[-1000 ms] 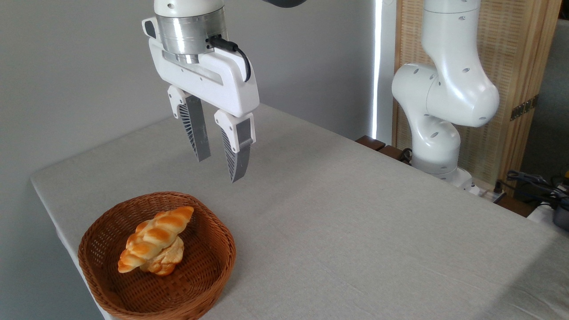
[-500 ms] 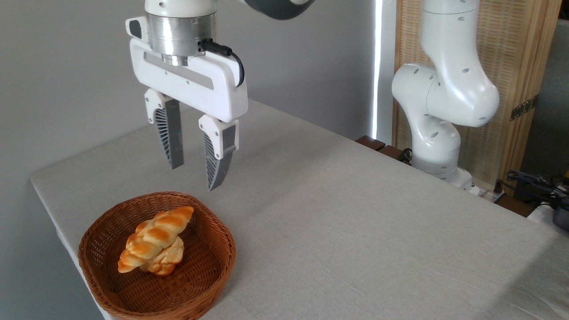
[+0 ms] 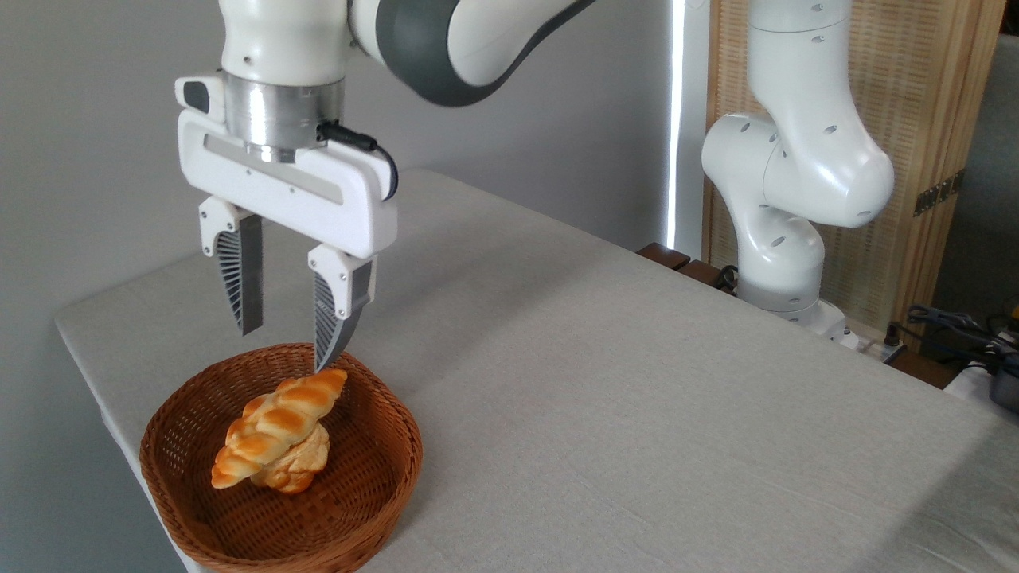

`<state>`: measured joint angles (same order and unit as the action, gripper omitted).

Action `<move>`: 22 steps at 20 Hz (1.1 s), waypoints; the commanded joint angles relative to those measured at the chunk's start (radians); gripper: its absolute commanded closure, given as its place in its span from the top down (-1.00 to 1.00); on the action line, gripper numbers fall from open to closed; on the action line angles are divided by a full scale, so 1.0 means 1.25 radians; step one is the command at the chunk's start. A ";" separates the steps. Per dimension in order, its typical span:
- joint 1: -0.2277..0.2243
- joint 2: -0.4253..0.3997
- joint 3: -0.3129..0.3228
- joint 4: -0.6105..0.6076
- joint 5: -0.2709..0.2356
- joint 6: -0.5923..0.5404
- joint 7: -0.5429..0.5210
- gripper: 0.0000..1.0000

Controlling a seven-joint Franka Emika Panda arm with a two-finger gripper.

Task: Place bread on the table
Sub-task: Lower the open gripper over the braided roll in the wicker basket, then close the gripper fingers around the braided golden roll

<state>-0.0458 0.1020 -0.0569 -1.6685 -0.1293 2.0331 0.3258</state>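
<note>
The bread [image 3: 279, 427], a long braided golden-orange loaf, lies aslant in a brown wicker basket [image 3: 374, 477] at the table's front left. It rests on top of a paler bun [image 3: 298, 465]. My gripper [image 3: 285, 350] hangs open just above the basket's far rim, fingers pointing down, with nothing between them. Its right fingertip [image 3: 325, 362] is close over the loaf's upper end. The table [image 3: 637, 398] is covered in light-grey cloth.
The arm's white base [image 3: 784, 215] stands at the table's far right edge, with a wooden slatted screen [image 3: 915, 119] behind it. Cables [image 3: 955, 326] lie off the right side. The table's left edge runs close to the basket.
The gripper has moved left and down from over the table's middle to just above the basket's far rim. It has stayed open. The bread has not moved.
</note>
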 commanded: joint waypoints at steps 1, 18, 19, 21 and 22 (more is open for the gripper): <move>-0.017 0.020 -0.007 -0.004 0.002 0.057 -0.065 1.00; -0.075 0.116 -0.008 -0.008 0.118 0.109 -0.063 1.00; -0.075 0.116 -0.008 -0.009 0.118 0.109 -0.063 1.00; -0.080 0.116 -0.008 -0.018 0.122 0.108 -0.062 1.00; -0.086 0.116 -0.008 -0.020 0.136 0.108 -0.063 1.00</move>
<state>-0.1368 0.2523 -0.0717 -1.6715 0.0047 2.1504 0.2580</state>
